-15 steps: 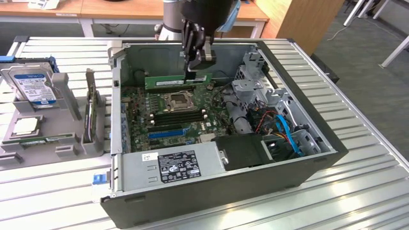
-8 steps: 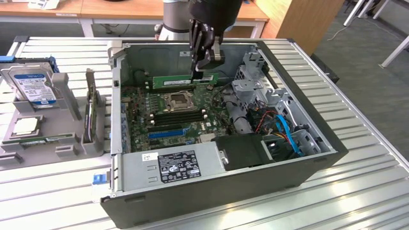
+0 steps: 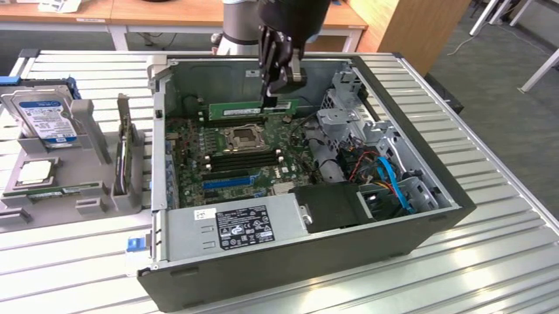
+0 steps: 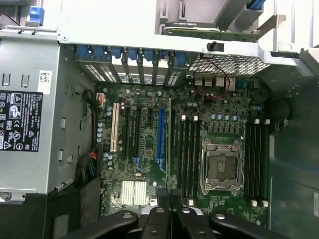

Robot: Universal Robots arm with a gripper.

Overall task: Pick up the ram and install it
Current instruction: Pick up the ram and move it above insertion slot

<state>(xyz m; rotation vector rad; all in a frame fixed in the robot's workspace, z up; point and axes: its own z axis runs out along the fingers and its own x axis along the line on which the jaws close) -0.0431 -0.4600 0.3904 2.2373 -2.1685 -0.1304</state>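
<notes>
The ram (image 3: 253, 110), a long green stick, hangs level inside the open computer case, above the far part of the green motherboard (image 3: 196, 154). My gripper (image 3: 276, 97) is shut on its upper edge, near the end toward the exterior view's right. Below it lie the CPU socket (image 3: 243, 136) and a row of black memory slots (image 3: 246, 157). In the wrist view the fingertips (image 4: 162, 211) pinch the ram (image 4: 170, 149), seen edge-on as a thin line beside the black slots (image 4: 188, 159) and the socket (image 4: 222, 167).
A grey power supply (image 3: 235, 226) fills the case's near end; blue and orange cables (image 3: 393, 183) and a metal drive cage (image 3: 345, 121) sit at the exterior view's right. Outside, at that view's left, a grey holder (image 3: 88, 196) carries a hard drive (image 3: 48, 118).
</notes>
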